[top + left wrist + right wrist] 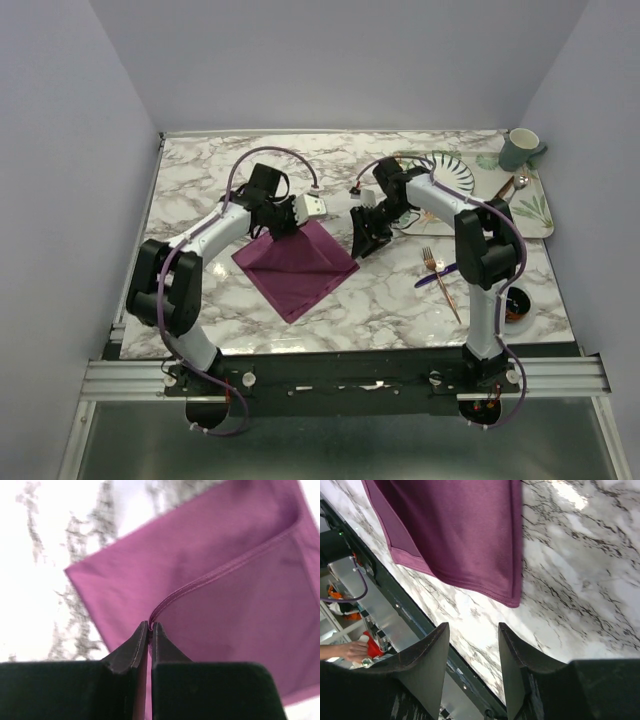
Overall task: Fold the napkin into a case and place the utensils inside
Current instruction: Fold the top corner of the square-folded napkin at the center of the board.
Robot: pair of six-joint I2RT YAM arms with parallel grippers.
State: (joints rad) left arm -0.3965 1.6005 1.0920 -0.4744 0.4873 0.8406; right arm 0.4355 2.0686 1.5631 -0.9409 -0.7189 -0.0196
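Observation:
The plum-purple napkin (297, 265) lies folded on the marble table, one corner pointing at the near edge. My left gripper (283, 228) is at its far corner, shut on the hemmed edge; in the left wrist view the fingertips (150, 626) pinch the hem of the napkin (210, 580). My right gripper (362, 240) hovers open by the napkin's right corner. The right wrist view shows its gripper (472, 627) empty, just past the napkin (460, 535). The copper fork (447, 290) and dark blue knife (436, 277) lie crossed on the table to the right.
A tray (535, 215) at the back right carries a patterned plate (445, 170), a grey-green mug (520, 150) and a spoon (512, 185). A small dark bowl (515, 303) sits near the right front corner. The table's metal front rail (395, 600) runs along the near edge.

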